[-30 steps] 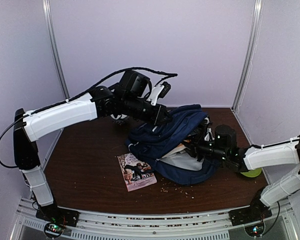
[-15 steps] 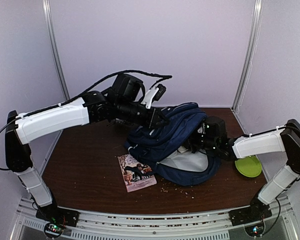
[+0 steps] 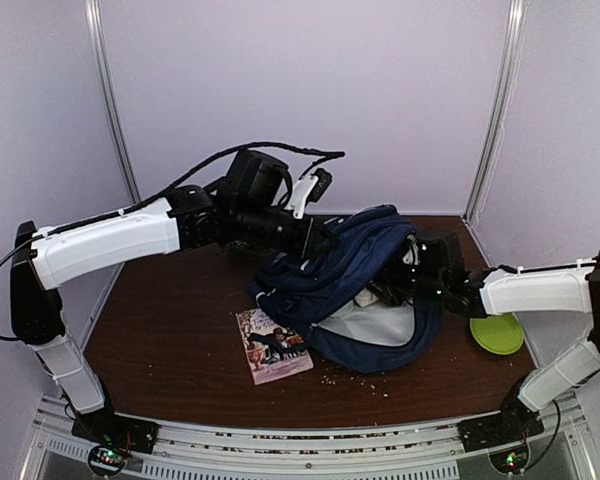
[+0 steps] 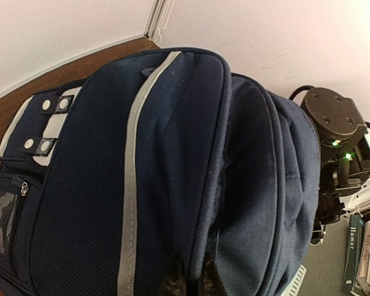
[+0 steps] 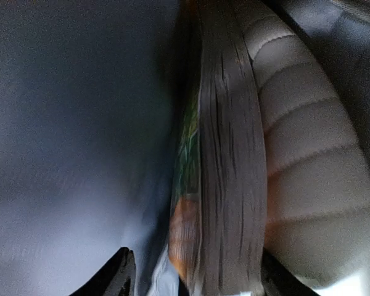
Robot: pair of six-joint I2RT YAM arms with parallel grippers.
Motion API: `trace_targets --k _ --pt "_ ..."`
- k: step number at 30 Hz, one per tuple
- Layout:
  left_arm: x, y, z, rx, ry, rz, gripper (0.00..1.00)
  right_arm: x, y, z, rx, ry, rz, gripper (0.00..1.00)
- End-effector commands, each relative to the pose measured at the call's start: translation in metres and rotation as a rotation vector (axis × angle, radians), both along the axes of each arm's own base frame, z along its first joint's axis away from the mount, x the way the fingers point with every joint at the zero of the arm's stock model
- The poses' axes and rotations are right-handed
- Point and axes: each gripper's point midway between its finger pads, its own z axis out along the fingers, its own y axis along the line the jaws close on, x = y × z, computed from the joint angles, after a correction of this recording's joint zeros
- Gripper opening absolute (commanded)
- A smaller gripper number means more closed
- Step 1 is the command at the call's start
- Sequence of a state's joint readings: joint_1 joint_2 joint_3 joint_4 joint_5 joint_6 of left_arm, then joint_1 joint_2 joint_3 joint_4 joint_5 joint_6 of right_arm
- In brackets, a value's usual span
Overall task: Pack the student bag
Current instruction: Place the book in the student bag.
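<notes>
The student bag (image 3: pixel 345 275) lies in the middle of the brown table, navy with a grey stripe, its mouth facing right. My left gripper (image 3: pixel 315 240) is shut on a fold of the bag's top fabric (image 4: pixel 197 271) and holds it raised. My right gripper (image 3: pixel 388 288) reaches into the bag's mouth, its tips hidden in the top view. In the right wrist view my right gripper (image 5: pixel 197 274) stands open inside the bag. A book (image 5: pixel 228 172) stands on edge between the spread fingers (image 5: pixel 120 274), beside the padded grey lining (image 5: pixel 308 154).
A paperback (image 3: pixel 272 345) lies on the table in front of the bag. A lime-green plate (image 3: pixel 497 333) sits at the right, under my right forearm. Crumbs are scattered near the front edge. Book spines (image 4: pixel 364 253) show outside the bag in the left wrist view.
My right arm pushed deeper into the bag, then its jaws spread and let go of the book. The left gripper kept its hold and dipped slightly.
</notes>
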State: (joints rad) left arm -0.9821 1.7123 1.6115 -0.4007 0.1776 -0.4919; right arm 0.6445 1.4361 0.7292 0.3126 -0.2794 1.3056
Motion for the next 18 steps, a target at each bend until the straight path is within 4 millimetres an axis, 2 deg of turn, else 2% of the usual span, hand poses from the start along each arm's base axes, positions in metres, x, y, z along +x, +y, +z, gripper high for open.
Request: trace_targets --k 1,7,9,14,18 --pt "0.005 -0.008 0.091 -0.249 -0.168 0.008 0.00 -0.014 -0.015 0.006 -0.020 -0.034 -0.033 0.66" --pt "0.006 -0.012 0.095 -0.269 -0.163 0.006 0.00 -0.030 -0.015 0.010 0.034 -0.041 -0.085 0.70" --pt "0.006 -0.013 0.094 -0.269 -0.156 0.003 0.00 -0.032 -0.008 0.012 0.041 -0.039 -0.085 0.69" --pt "0.003 -0.014 0.091 -0.271 -0.135 -0.007 0.00 -0.030 0.012 0.003 0.071 0.001 -0.083 0.68" --pt "0.000 -0.012 0.089 -0.275 -0.124 -0.010 0.00 -0.022 0.013 -0.009 0.087 0.018 -0.135 0.62"
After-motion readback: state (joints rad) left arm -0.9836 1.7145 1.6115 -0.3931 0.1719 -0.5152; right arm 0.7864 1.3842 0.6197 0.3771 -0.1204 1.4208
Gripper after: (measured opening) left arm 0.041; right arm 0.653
